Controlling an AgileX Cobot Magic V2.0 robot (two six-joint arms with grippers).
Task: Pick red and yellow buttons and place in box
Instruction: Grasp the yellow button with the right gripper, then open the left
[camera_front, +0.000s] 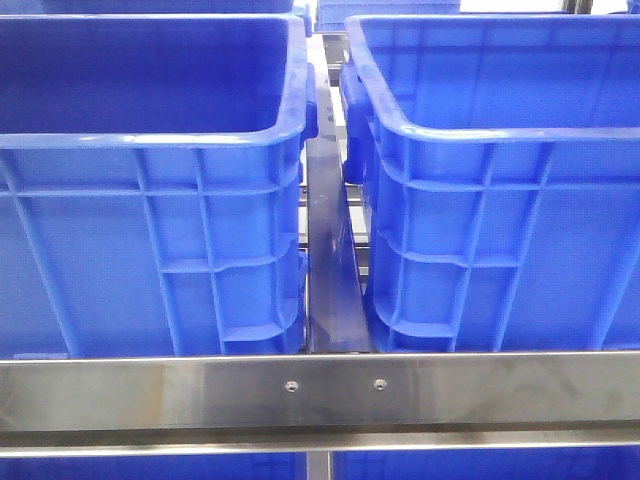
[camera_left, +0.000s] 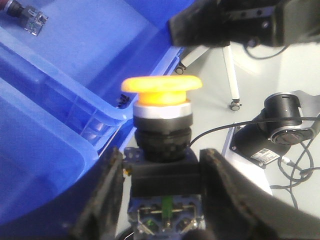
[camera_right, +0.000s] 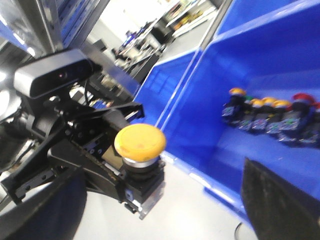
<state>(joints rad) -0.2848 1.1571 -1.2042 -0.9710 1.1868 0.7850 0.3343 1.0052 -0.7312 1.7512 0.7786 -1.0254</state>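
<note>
Yellow button (camera_left: 161, 91) clamped upright in left gripper (camera_left: 162, 172) (beside blue bins (camera_left: 60, 125)), right gripper (camera_right: 160, 210) apart

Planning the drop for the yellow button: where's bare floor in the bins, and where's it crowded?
Left hand is shut on the yellow button. In the right wrist view, the bin floor in front of the row of buttons is bare; that row crowds the far wall. In the left wrist view, the bin floor is bare apart from one red button at the top left and a dark piece in the near corner.

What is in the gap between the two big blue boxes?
In the front view, a dark metal strip runs between the left box and right box.
</note>
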